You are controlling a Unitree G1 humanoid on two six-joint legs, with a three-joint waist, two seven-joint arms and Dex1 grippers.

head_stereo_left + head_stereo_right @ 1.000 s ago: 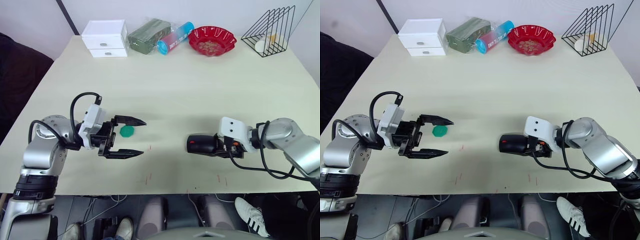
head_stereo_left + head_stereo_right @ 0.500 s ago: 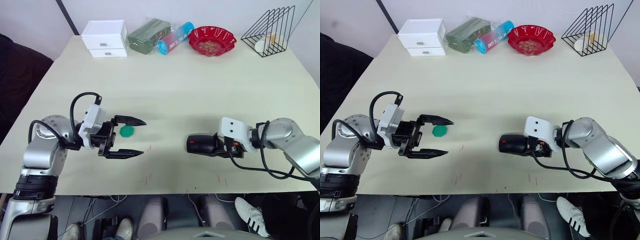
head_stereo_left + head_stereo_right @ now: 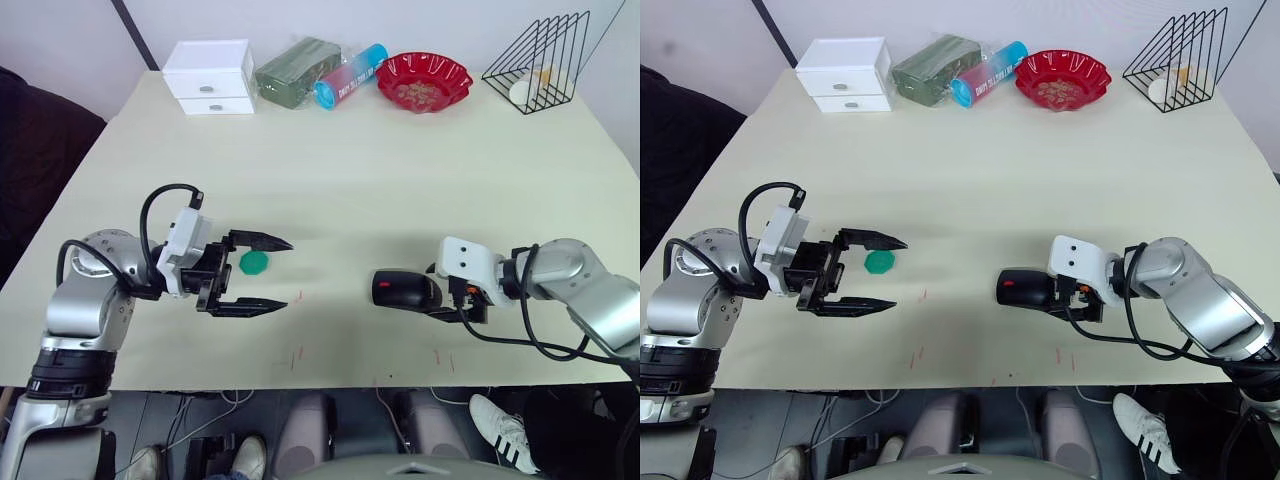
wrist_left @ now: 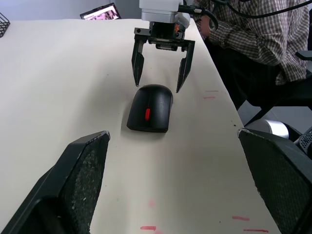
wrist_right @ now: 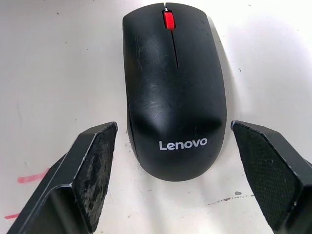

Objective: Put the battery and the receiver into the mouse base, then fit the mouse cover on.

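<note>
Fingers [image 5: 95, 168] of the right gripper [image 4: 157, 63] spread open, just behind the assembled mouse cover [image 5: 174, 87] on the table [image 3: 400, 170]; left gripper [image 3: 262, 274] open beside a green disc [image 3: 254, 262].

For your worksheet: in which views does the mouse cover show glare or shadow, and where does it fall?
Right wrist view: soft sheen and fine scratches on the mouse cover, with a faint shadow beside it on the table. Left wrist view: a dull highlight on the cover's top. Left eye view: a faint shadow beside the mouse.
</note>
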